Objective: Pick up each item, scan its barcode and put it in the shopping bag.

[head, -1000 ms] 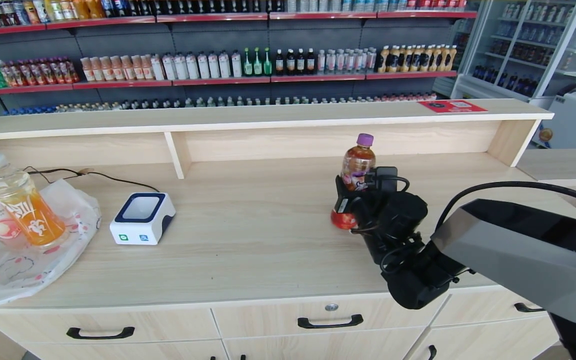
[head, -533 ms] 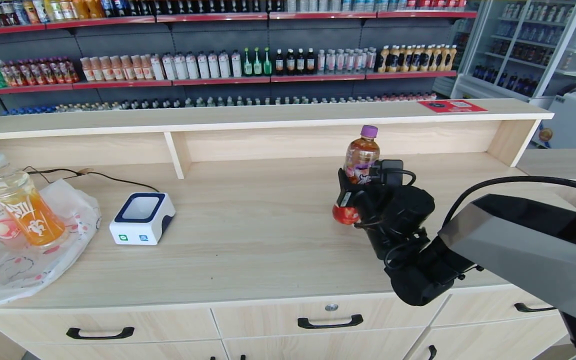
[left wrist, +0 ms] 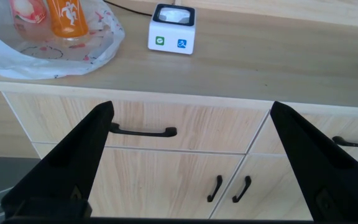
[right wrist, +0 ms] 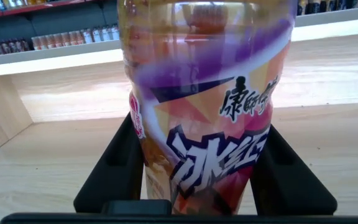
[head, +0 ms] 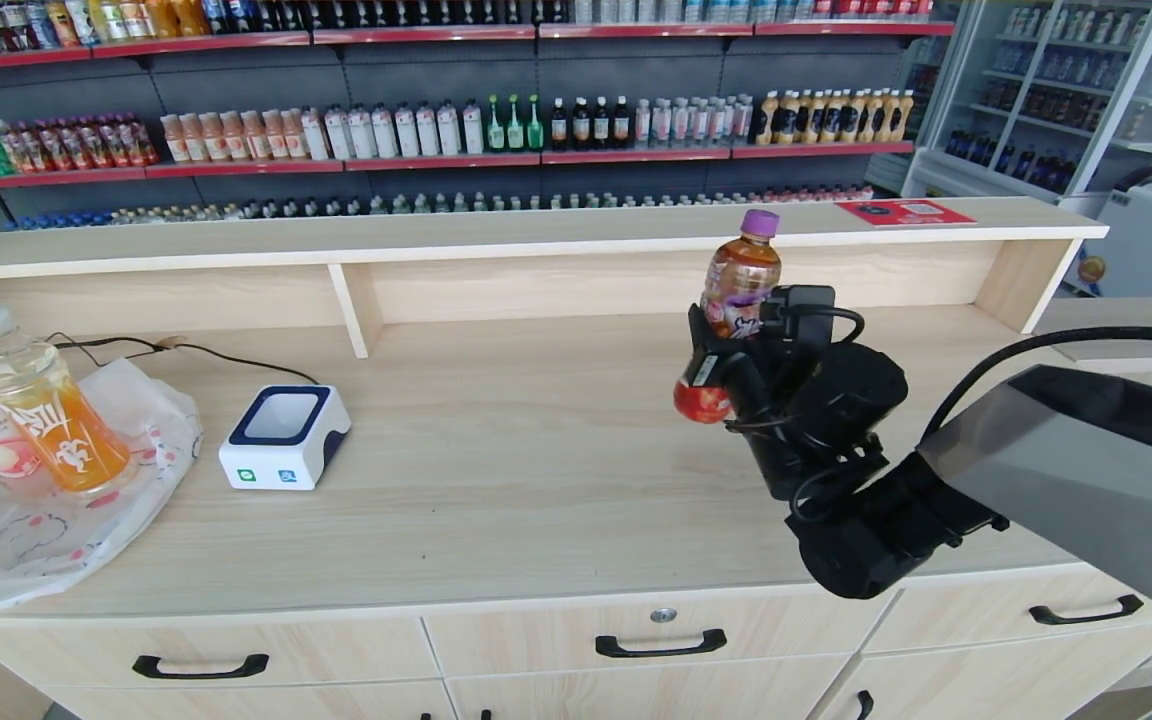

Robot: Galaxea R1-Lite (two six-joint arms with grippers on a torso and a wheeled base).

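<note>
while the right pincer stays clamped on the bottle, it has risen higher above the counter.

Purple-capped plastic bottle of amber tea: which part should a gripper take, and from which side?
The labelled middle of the body, approached level from the robot's side. The purple-capped plastic tea bottle is a tall, nearly upright cylinder, widest there; neck and cap are narrower. The right gripper is shut on it that way, a black finger on each side of the label.
</note>
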